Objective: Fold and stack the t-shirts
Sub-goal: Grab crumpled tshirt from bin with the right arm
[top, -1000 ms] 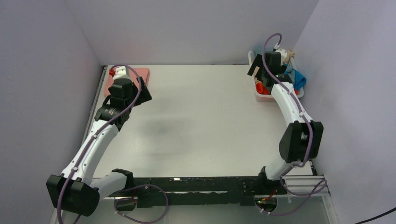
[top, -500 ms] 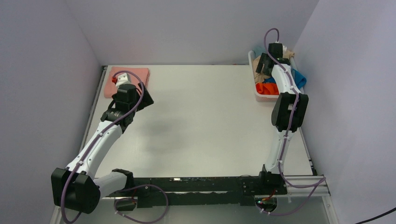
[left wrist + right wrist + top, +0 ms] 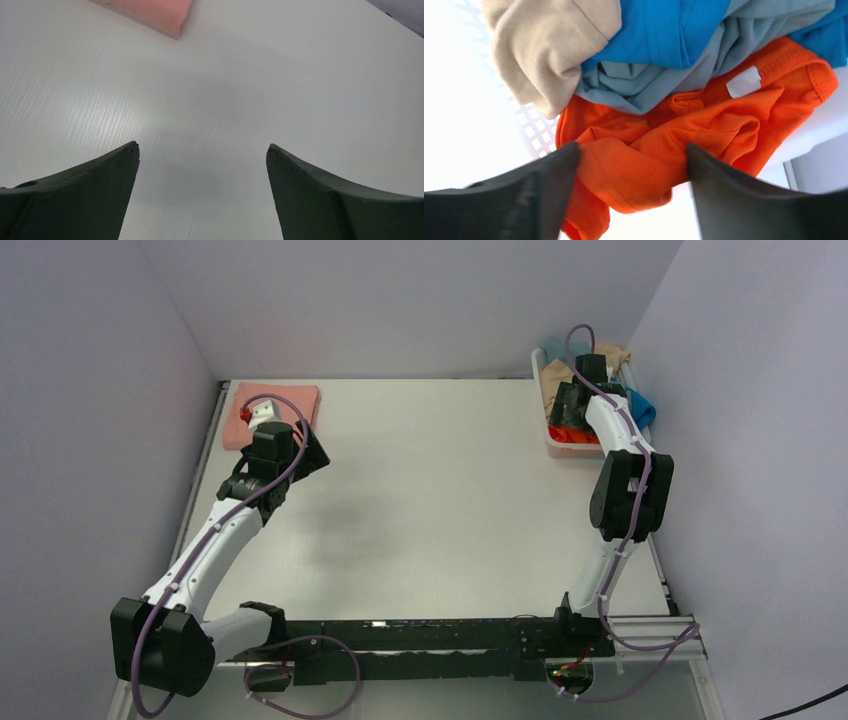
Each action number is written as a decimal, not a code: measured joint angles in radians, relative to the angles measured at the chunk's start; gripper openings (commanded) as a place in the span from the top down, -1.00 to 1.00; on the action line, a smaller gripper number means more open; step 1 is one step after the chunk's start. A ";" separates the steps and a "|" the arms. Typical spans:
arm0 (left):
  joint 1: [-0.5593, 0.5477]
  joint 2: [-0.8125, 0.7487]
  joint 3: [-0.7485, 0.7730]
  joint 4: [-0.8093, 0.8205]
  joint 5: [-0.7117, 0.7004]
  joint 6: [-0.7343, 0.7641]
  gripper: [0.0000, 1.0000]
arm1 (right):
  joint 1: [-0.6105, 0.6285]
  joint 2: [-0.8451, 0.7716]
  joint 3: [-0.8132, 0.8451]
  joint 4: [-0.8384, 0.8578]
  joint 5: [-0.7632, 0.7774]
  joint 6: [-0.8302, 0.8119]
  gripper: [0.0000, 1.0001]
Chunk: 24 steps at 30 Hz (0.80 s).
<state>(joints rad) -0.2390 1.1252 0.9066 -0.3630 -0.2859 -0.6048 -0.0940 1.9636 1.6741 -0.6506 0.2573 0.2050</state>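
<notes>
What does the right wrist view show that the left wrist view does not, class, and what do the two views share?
Only the right wrist view: the orange t-shirt, grey-blue t-shirt, blue t-shirt and tan t-shirt heaped in the white basket. Only the left wrist view: a corner of the folded salmon-pink t-shirt on the table. Both: an open gripper, the right gripper around orange cloth, the left gripper over the table.

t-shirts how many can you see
5: folded salmon-pink cloth shirt far left on table; tan shirt, blue shirt, grey-blue shirt, bright orange shirt in white plastic basket. More may be buried.
</notes>
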 measured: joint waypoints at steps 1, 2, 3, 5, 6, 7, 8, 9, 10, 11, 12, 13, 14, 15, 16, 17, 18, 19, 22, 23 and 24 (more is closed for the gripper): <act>0.000 0.000 0.000 0.000 0.000 -0.001 -0.99 | -0.002 0.002 0.000 0.007 -0.011 -0.003 0.08; 0.000 0.000 0.000 0.000 0.000 -0.002 -0.99 | -0.005 0.004 0.000 0.015 -0.024 -0.005 0.29; 0.000 0.001 0.000 0.000 0.000 -0.002 -0.99 | -0.008 0.009 0.002 0.023 -0.038 -0.002 0.50; 0.000 0.004 0.000 0.000 0.001 -0.002 -0.99 | -0.016 0.027 0.014 0.022 -0.071 0.006 0.98; 0.000 0.005 0.000 -0.001 0.001 -0.002 -0.99 | -0.019 0.034 0.016 0.023 -0.092 0.013 1.00; 0.000 0.005 0.000 -0.001 0.001 -0.002 -0.99 | -0.021 0.037 0.016 0.021 -0.106 0.009 1.00; 0.000 0.005 0.000 0.000 0.001 -0.002 -0.99 | -0.022 0.037 0.014 0.016 -0.118 0.017 1.00; 0.000 0.005 0.000 0.000 0.001 -0.002 -0.99 | -0.023 0.034 0.012 0.016 -0.127 0.023 1.00; 0.000 0.005 0.000 0.000 0.002 -0.002 -0.99 | -0.024 0.026 0.008 0.018 -0.133 0.024 1.00; 0.000 0.005 -0.001 0.002 0.004 -0.002 -0.99 | -0.024 0.013 0.001 0.018 -0.136 0.026 1.00; 0.000 0.005 -0.003 0.005 0.005 -0.002 -0.99 | -0.024 -0.004 -0.003 0.014 -0.138 0.028 1.00; 0.000 0.003 -0.005 0.006 0.009 -0.001 -0.99 | -0.024 -0.024 -0.005 0.013 -0.138 0.031 1.00; 0.000 0.003 -0.007 0.010 0.011 -0.001 -0.99 | -0.024 -0.047 -0.005 0.015 -0.137 0.031 1.00; 0.000 0.002 -0.010 0.014 0.012 -0.001 -0.99 | -0.024 -0.082 -0.005 0.017 -0.136 0.032 1.00; 0.000 0.001 -0.013 0.020 0.015 -0.001 -0.99 | -0.024 -0.118 -0.004 0.021 -0.135 0.032 1.00; 0.000 0.000 -0.016 0.026 0.018 0.000 -0.99 | -0.024 -0.148 -0.001 0.024 -0.134 0.031 1.00; 0.000 -0.002 -0.018 0.030 0.019 0.000 -0.99 | -0.024 -0.187 0.007 0.032 -0.134 0.031 1.00; 0.000 -0.002 -0.020 0.036 0.020 0.001 -0.99 | -0.024 -0.225 0.019 0.046 -0.136 0.031 1.00; 0.000 -0.006 -0.028 0.064 0.023 0.002 -0.99 | -0.026 -0.323 0.074 0.104 -0.156 0.027 1.00; 0.000 -0.007 -0.030 0.071 0.024 0.002 -0.99 | -0.027 -0.347 0.093 0.125 -0.171 0.026 1.00; 0.000 -0.010 -0.033 0.078 0.025 0.002 -0.99 | -0.028 -0.369 0.117 0.145 -0.198 0.024 1.00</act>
<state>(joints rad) -0.2390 1.1156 0.8734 -0.2852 -0.2611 -0.6029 -0.1223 1.5951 1.7916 -0.5060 0.0593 0.2291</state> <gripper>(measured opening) 0.994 0.034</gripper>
